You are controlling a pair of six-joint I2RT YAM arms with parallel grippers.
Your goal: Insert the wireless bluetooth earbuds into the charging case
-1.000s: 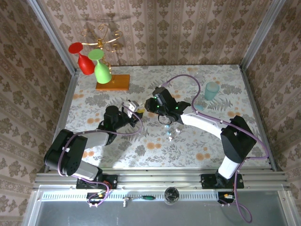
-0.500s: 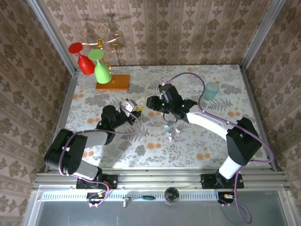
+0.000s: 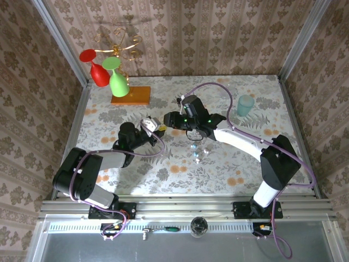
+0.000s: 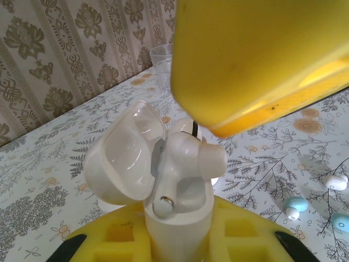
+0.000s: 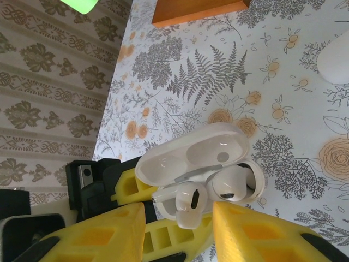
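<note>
Records the right gripper (image 5: 180,221) fingers newly parted, releasing one of the wireless bluetooth earbuds (image 5: 191,210) standing proud in the open charging case (image 5: 191,150), itself clenched in the left gripper (image 3: 153,126) above the table (image 3: 240,164); judges insertion nearly done, final seating unconfirmed.

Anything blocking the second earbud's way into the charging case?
Nothing visible does: the charging case has its lid swung back, one earbud is seated, and the other earbud stands partly in its well by the open right claw.
</note>
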